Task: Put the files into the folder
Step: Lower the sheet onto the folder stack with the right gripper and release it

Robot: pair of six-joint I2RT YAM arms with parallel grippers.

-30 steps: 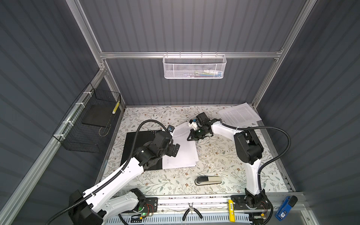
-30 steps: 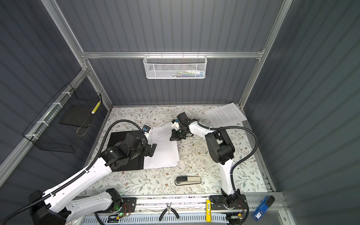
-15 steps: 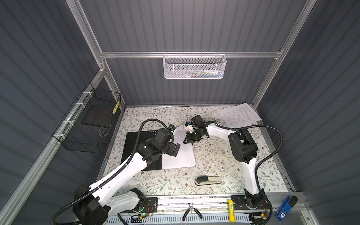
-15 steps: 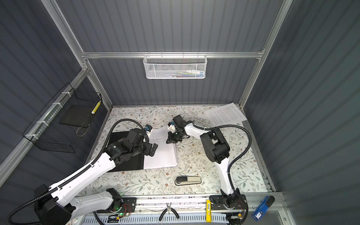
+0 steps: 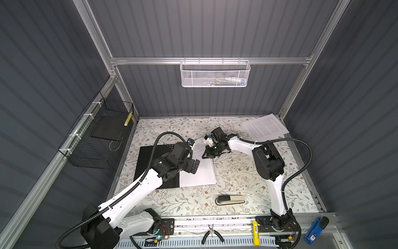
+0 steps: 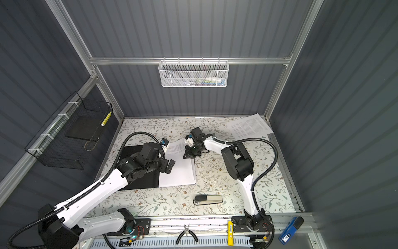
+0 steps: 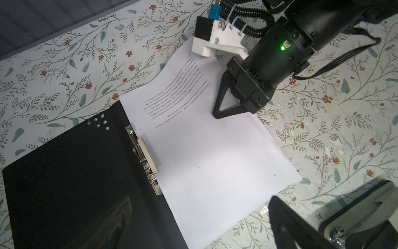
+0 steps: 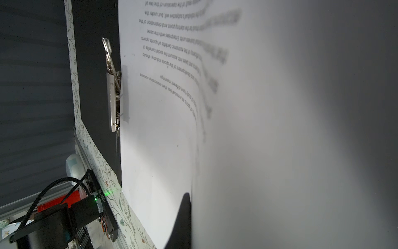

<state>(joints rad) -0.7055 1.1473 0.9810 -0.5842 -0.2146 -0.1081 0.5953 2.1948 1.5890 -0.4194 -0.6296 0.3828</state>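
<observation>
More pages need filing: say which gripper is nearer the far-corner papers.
Right. The right gripper, shut on a sheet, sits left of the papers; the left gripper hangs open farther left, over the folder.

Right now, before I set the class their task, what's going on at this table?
The right gripper is shut on the edge of a printed sheet that lies on the open black folder, beside its metal clip. The left gripper hovers open above the folder. More printed sheets wait at the far right corner of the table.
</observation>
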